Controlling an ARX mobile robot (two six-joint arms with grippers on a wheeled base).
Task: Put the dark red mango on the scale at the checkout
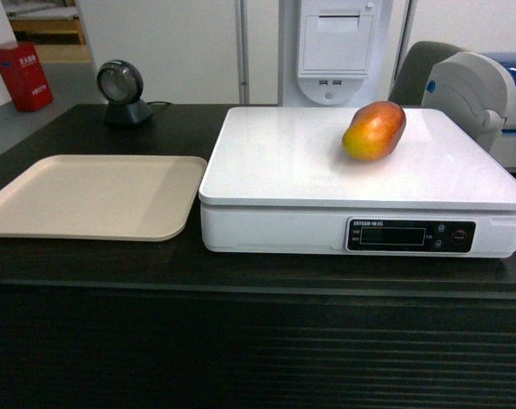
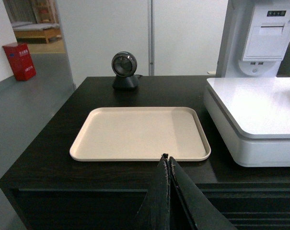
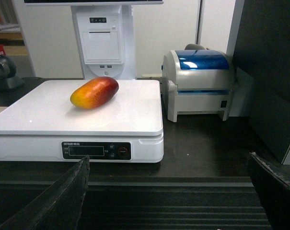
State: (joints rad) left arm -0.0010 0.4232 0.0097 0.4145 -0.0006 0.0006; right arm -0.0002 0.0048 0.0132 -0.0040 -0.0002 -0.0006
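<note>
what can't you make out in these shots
- Scale display: too small and dark to read in head or right wrist view.
- Mango: out of the left wrist view, cut by the right edge.
- Left gripper: only closed fingertips show at the bottom edge.
- Right gripper: wide-apart fingers cut by the bottom edge.
- Tray: almost wholly outside the right wrist view.

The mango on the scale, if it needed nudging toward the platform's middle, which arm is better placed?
Probably the right. The dark red mango lies on the scale facing the open right gripper; the shut left gripper faces the beige tray.
</note>
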